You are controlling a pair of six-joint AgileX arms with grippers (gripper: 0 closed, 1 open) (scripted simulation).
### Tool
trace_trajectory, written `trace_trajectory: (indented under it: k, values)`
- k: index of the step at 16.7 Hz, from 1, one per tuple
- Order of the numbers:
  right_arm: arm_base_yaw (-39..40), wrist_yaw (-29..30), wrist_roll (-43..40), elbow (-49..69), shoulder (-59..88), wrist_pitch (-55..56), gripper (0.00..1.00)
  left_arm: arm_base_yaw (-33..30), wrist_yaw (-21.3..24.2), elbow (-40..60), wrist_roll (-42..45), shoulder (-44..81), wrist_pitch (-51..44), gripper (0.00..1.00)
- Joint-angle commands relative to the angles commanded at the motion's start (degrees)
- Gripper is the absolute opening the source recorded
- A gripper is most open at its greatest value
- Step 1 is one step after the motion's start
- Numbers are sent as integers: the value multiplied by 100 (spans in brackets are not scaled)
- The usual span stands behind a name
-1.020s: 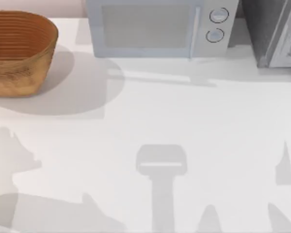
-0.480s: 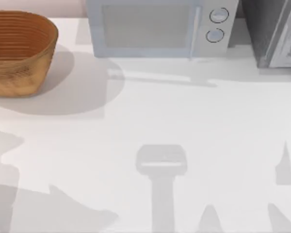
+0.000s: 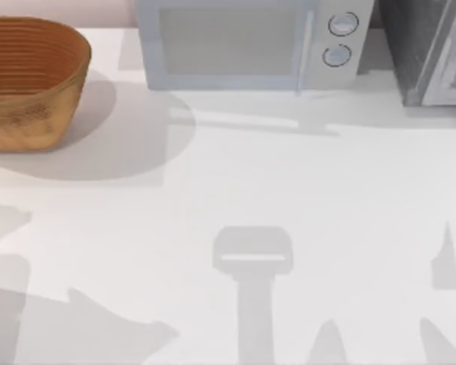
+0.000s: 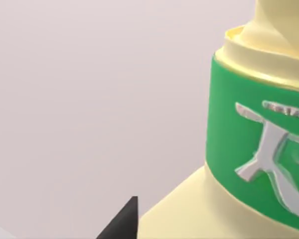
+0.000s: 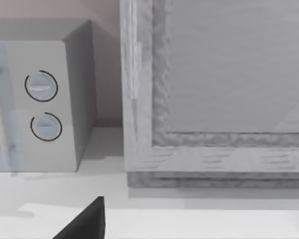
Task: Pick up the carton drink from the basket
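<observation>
White tabletop is spreading under the top camera, carrying the basket (image 3: pixel 30 84) at its far left, a white microwave (image 3: pixel 243 46) at the back and a grey cabinet (image 3: pixel 429 49) at the far right. Long arm shadows are lying across the near part of the table (image 3: pixel 235 175).

The left gripper (image 4: pixel 123 222) is working close to a plain pale wall, and the carton drink (image 4: pixel 254 149) is sitting right against its dark tip, just ahead of the wrist. No wicker is showing around the carton, and the basket's ribbed inside is looking bare from above. So I judge that the hand is clenching the carton drink and carrying it clear of the basket. That would mean the lift is largely done, with only a steady hold left to keep.

The carton's long axis is running roughly along the line the hand is reaching. Its broad sloped yellow part is lying nearest the hand. Its green band with a silver mark and its narrower pale end are pointing away from the wrist, leaning slightly to one side.

The right gripper (image 5: pixel 84 221) is waiting well apart, facing the cabinet and the microwave's dials; its state cannot be told.
</observation>
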Motion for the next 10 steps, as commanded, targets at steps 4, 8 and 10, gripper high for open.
trace_trajectory:
  k: [4, 8, 10]
  values:
    - [0, 0, 0, 0, 0, 0, 100, 62, 56, -62, 4, 346, 272, 0]
    - [0, 0, 0, 0, 0, 0, 100, 233, 231, -96, -2, 1234, 1205, 0]
    - [0, 0, 0, 0, 0, 0, 100, 341, 345, -105, -3, 1783, 1810, 0]
